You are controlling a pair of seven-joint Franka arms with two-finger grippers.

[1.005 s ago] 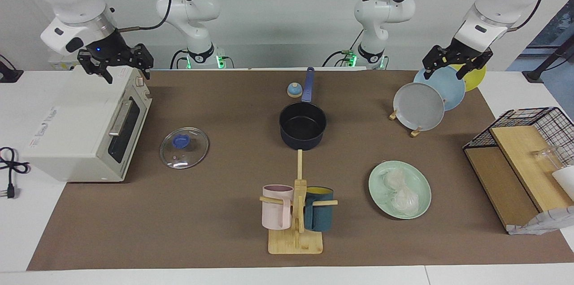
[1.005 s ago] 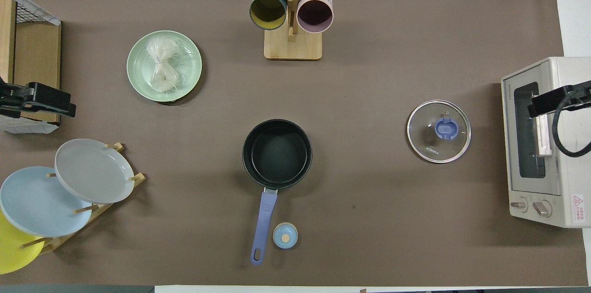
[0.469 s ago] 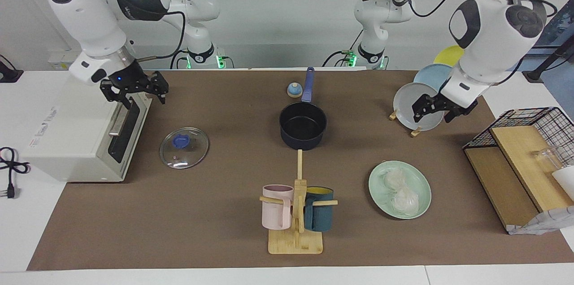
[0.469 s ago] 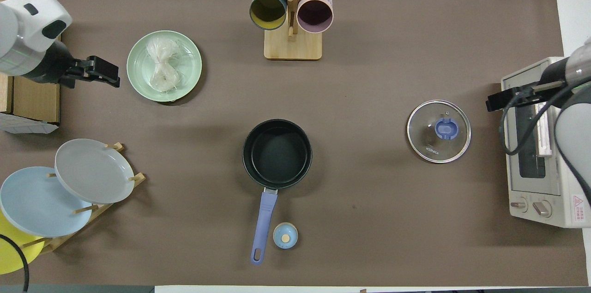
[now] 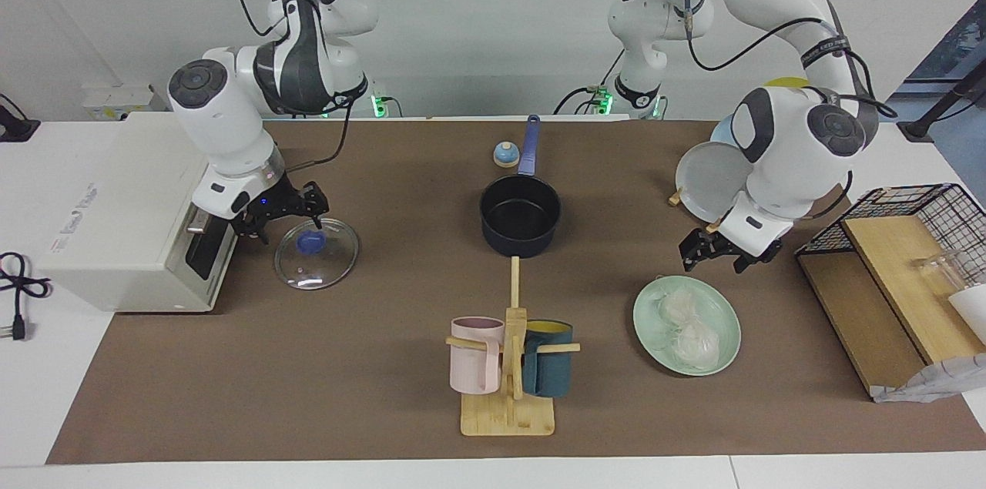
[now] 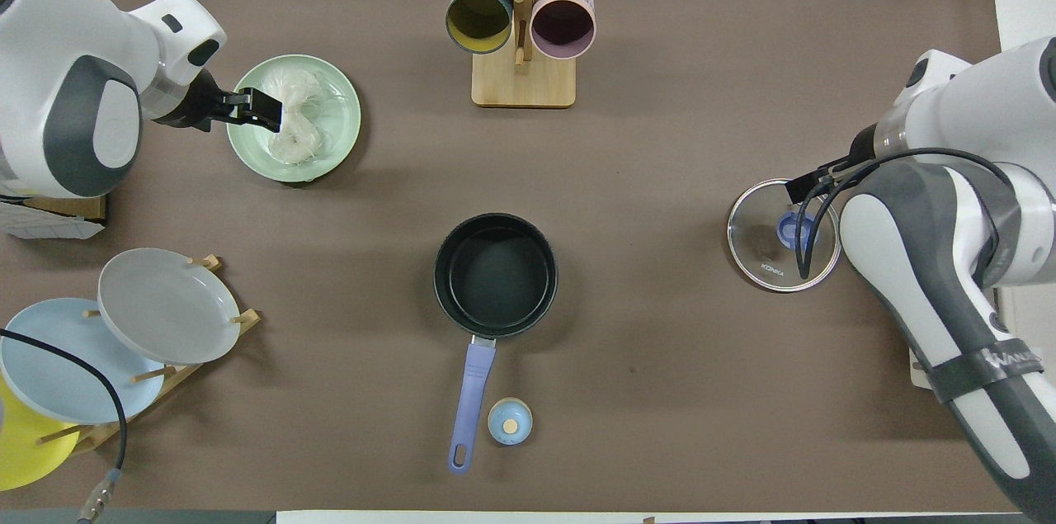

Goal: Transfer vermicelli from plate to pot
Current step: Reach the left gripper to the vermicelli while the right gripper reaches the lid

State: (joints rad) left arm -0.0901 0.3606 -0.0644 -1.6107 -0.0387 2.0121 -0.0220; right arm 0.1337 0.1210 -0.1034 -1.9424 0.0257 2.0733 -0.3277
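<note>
The vermicelli (image 5: 688,327) lies as two joined white nests on the mint-green plate (image 5: 651,319), which sits toward the left arm's end of the table. It also shows in the overhead view (image 6: 295,126) on the plate (image 6: 340,107). The dark navy pot (image 5: 520,216) stands empty mid-table, handle toward the robots; it also shows in the overhead view (image 6: 495,272). My left gripper (image 5: 716,262) is open and empty in the air over the plate's rim; it also shows in the overhead view (image 6: 266,110). My right gripper (image 5: 285,223) is open and empty over the glass lid (image 5: 316,254).
A mug rack (image 5: 508,366) stands farther from the robots than the pot. A plate rack with a grey plate (image 5: 712,181) is beside the left arm. A toaster oven (image 5: 131,219), a wire basket (image 5: 909,242) and a small blue bell (image 5: 504,155) are also on the table.
Both arms have come down and forward. The left gripper moved from over the plate rack to over the mint plate's rim. The right gripper moved from over the oven to over the glass lid.
</note>
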